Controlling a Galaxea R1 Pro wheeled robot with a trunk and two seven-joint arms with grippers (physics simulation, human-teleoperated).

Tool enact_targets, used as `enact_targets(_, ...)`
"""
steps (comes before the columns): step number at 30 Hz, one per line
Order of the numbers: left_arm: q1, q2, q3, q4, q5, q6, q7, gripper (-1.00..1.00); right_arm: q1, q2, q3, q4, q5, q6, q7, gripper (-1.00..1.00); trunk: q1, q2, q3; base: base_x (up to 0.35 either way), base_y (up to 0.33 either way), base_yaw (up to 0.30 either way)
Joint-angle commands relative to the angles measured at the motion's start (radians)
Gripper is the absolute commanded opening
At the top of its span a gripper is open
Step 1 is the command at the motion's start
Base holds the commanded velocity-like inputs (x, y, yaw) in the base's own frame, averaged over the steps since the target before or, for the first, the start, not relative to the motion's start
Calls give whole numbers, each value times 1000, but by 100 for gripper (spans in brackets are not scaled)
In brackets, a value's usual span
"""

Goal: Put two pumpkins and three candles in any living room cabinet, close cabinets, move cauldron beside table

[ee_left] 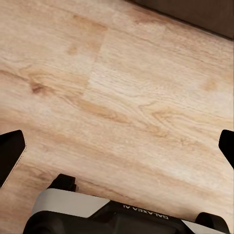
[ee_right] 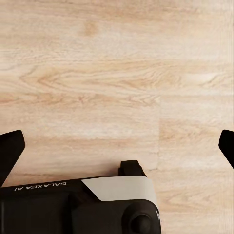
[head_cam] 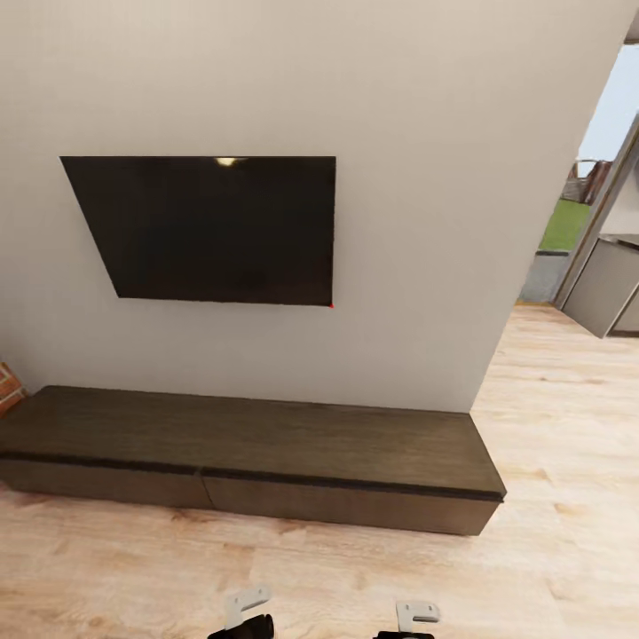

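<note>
The robot stood facing the long low cabinet (head_cam: 248, 461) under the black TV (head_cam: 209, 229), and both of its drawer fronts looked flush and shut, so the closing part of the task seemed satisfied for this unit at least; whether pumpkins or candles were inside it could not be told, and the pictures offered no sign of the cauldron or a table, so that part was judged still open. The left gripper (ee_left: 117, 146) hung over bare floor with its fingers spread wide and nothing between them, and the right gripper (ee_right: 117, 146) was likewise spread apart and empty above the planks. The cabinet top was dark brown wood with nothing on it. The floor (head_cam: 550, 390) was light wood plank, the wall (head_cam: 426, 177) behind the TV plain grey, a sliver of red brick (head_cam: 7, 386) showed at the cabinet's left end, and to the right a doorway (head_cam: 586, 213) opened toward another room and a patch of green outdoors
</note>
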Motion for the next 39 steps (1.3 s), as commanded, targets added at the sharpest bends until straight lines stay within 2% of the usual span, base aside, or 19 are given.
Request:
enact_targets(1,-1,1,-5,-2,6,4,8,100,-1,0,9,-1,-10,3,-5,100,1,-1,-2,163,230,27)
enact_targets(13,-1,0,-7,-2,5,4,7,100,-1,0,8,-2,-9,3,-5,100,1,-1,0,227,81,-22)
enact_targets(25,-1,0,-7,-2,5,5,8,100,-1,0,7,-3,-9,3,-5,100,1,-1,9,19,1,-218)
enact_targets(33,-1,0,-10,-4,4,6,11,100,-1,0,8,-4,-8,3,-5,100,1,-1,12,0,0,-75)
enact_targets(37,-1,-7,-15,-7,3,5,9,100,-1,0,9,-10,-7,3,-5,100,16,-29,-1,0,0,-5)
enact_targets(39,-1,-13,-19,-21,1,12,10,100,-1,0,9,-41,-3,3,-5,100,24,-43,-7,0,0,0)
